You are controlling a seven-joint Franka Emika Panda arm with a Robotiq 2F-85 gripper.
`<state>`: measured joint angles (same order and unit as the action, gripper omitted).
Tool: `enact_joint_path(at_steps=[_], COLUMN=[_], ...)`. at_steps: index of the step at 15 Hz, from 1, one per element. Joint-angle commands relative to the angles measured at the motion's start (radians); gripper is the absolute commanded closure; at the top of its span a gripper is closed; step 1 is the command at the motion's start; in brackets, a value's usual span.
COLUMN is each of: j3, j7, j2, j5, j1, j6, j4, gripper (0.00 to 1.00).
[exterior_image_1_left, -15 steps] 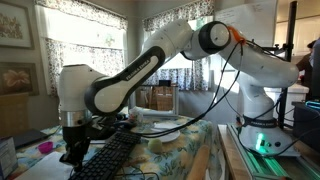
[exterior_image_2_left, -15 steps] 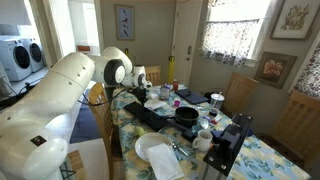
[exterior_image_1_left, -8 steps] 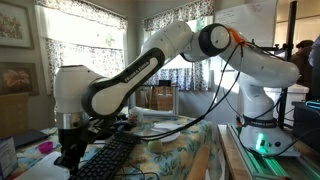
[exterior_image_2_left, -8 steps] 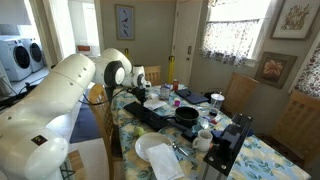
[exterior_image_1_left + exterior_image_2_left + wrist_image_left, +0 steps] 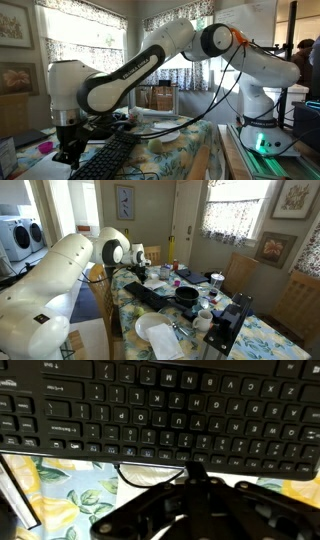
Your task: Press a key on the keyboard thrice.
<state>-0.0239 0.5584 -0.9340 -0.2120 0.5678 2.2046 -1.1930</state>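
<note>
The black keyboard (image 5: 160, 410) fills the top of the wrist view, its rows of dark keys running across. It lies on a floral tablecloth and shows in both exterior views (image 5: 118, 158) (image 5: 150, 294). My gripper (image 5: 195, 468) is shut and empty, its fingers pressed into one dark bar. The tip hangs over the keyboard's near edge, by the function-key row. I cannot tell whether it touches a key. In an exterior view the gripper (image 5: 68, 155) points down at the keyboard's left end. In an exterior view (image 5: 140, 273) it is in sight above the keyboard's far end.
A thin black cable (image 5: 150, 472) curves over the tablecloth (image 5: 70, 490) just below the keyboard. A round black pan (image 5: 187, 297), a white plate (image 5: 155, 330), a mug (image 5: 203, 319) and a black box (image 5: 228, 325) crowd the table beyond the keyboard. A pink object (image 5: 45, 147) sits to the gripper's right.
The wrist and gripper have shifted a little to the left along the keyboard in the exterior view. The gripper stays shut. The keyboard has not moved.
</note>
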Motion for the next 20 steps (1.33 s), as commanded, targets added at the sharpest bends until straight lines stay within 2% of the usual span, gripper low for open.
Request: enact_joint_path(at_steps=[1, 5, 11, 20], j3=[0.011, -0.007, -0.044, -0.049], j7=[0.032, 0.026, -0.001, -0.012], j2=[-0.018, -0.028, -0.037, -0.069], j5=[0.021, 0.036, 0.061, 0.068], j1=[0.014, 0.003, -0.022, -0.035], j6=[-0.101, -0.176, -0.156, -0.150], j4=[0.058, 0.083, 0.078, 0.101], gripper=[1.00, 1.00, 1.00, 1.00])
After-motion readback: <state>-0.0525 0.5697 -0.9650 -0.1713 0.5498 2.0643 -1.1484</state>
